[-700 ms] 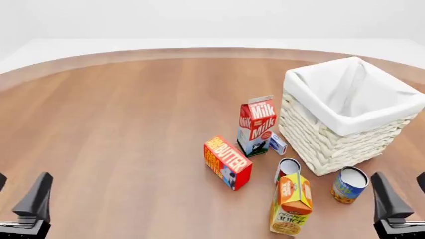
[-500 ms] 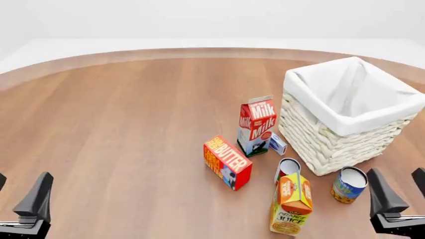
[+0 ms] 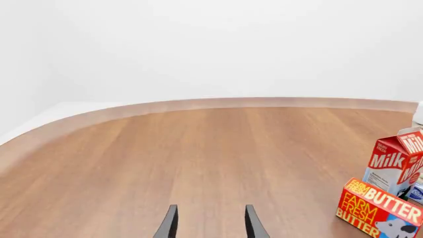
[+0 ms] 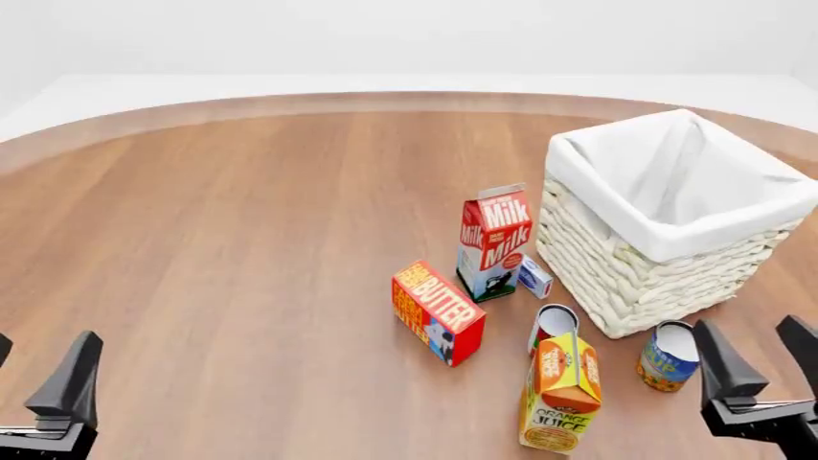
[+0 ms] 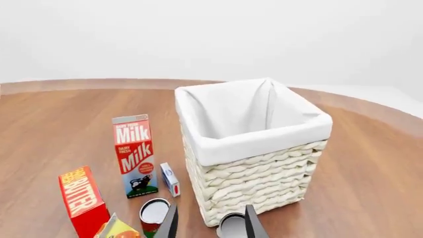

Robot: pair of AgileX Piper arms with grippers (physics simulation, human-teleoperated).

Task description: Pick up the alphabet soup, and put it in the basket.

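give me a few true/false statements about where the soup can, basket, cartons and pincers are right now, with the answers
1. The alphabet soup stands on the table outside the basket. True.
2. The right pincer is shut on the alphabet soup. False: it is open and holds nothing, close beside the can.
3. The milk carton stands upright. True.
4. The orange juice carton is inside the basket. False: it stands on the table in front of the basket.
5. The left pincer is beside the butter box. False: it is far off at the left, near nothing.
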